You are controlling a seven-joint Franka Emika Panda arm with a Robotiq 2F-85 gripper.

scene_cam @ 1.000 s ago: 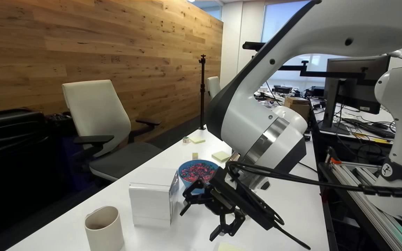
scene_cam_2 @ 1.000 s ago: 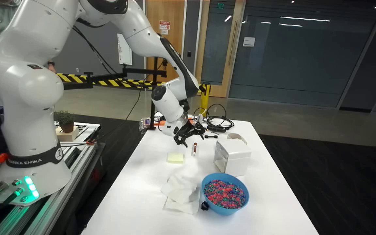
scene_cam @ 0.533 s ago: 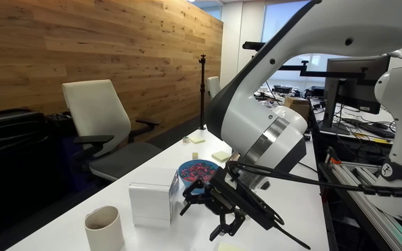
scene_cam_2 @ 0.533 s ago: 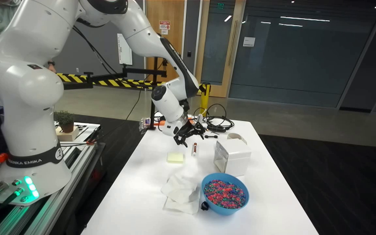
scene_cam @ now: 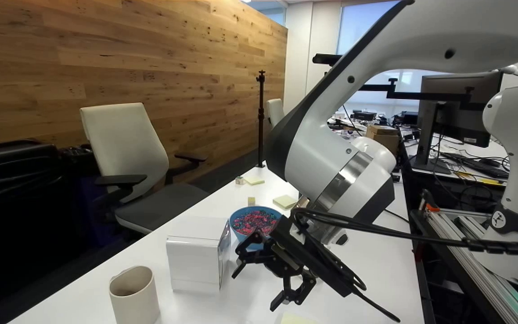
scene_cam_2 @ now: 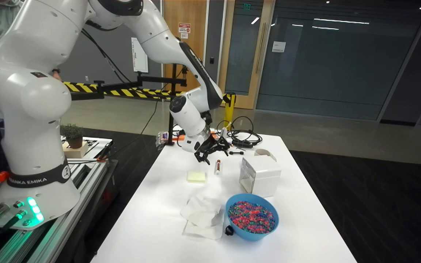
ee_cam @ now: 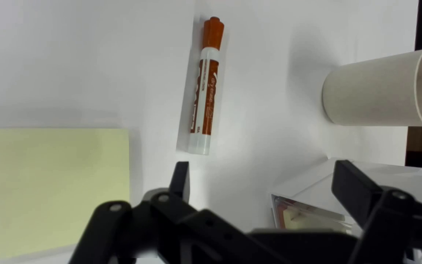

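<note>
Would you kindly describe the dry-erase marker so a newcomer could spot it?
Find the white table under the gripper. In the wrist view, between the yellow sticky-note pad and beige cup, lies the slim dry-erase marker. Unlike either, it has a rust-orange cap.

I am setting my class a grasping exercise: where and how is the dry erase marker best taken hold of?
Probably grip the dry erase marker at its middle, coming from above, the open gripper closing across its narrow width. It lies flat and its barrel is slim and straight, so the two long sides should suit a pinch; the sticky notes and cup stand apart.
</note>
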